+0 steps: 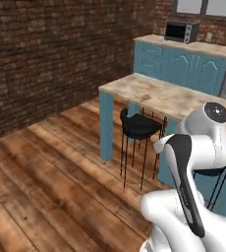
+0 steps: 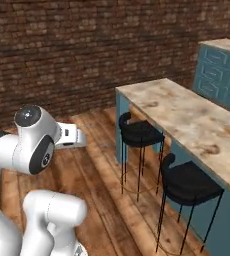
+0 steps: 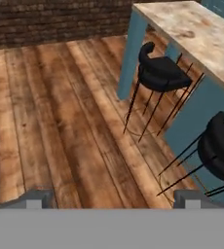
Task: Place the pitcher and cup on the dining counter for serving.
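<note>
The dining counter [image 1: 154, 96] [image 2: 187, 115] [image 3: 196, 29] is a long island with a beige marbled top and a teal-blue base; the part of its top that I see is bare but for a greenish object cut off at the right edge of view. The pitcher and the cup are out of view. My gripper [image 3: 113, 202] hangs open over the wooden floor, left of the counter's near end, with nothing between its widely spaced fingertips [image 3: 33, 199]. The white arm [image 1: 193, 162] [image 2: 34, 140] is folded close to the base.
Two black round stools [image 2: 139, 132] [image 2: 189, 182] stand tucked along the island's side. A wall counter with teal cabinets [image 1: 183, 61] carries a dark toaster oven [image 1: 181, 31]. A brick wall [image 2: 87, 50] closes the back. Open wooden floor [image 3: 60, 112] lies to the left.
</note>
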Available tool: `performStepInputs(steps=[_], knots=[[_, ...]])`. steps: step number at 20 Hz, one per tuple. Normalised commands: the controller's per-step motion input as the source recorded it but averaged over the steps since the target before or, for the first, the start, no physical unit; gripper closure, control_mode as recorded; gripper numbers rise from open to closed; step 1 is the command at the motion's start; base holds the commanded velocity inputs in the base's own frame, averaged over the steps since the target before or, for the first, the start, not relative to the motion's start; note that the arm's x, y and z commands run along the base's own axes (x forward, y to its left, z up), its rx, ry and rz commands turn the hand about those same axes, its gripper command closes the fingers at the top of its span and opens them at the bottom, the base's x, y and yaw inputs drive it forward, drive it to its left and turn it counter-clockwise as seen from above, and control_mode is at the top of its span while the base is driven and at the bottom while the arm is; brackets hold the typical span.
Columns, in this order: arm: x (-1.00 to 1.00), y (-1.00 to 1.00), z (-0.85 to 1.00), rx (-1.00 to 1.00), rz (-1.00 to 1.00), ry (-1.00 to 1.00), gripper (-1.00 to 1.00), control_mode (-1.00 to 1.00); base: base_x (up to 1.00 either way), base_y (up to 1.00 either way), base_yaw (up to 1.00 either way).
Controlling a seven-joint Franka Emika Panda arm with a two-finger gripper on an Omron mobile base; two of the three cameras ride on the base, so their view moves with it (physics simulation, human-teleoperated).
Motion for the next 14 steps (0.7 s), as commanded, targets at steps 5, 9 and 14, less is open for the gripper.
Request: performStepInputs(steps=[5, 9, 14], knots=[[0.00, 0.00, 0.00, 0.00, 0.00, 0.00, -1.00, 1.00, 0.25, -0.03, 0.91], [0.00, 0.00, 0.00, 0.00, 0.00, 0.00, -1.00, 1.00, 0.26, -0.16, 0.91], [0.00, 0.00, 0.00, 0.00, 0.00, 0.00, -1.00, 1.00, 0.18, -0.13, 0.93]])
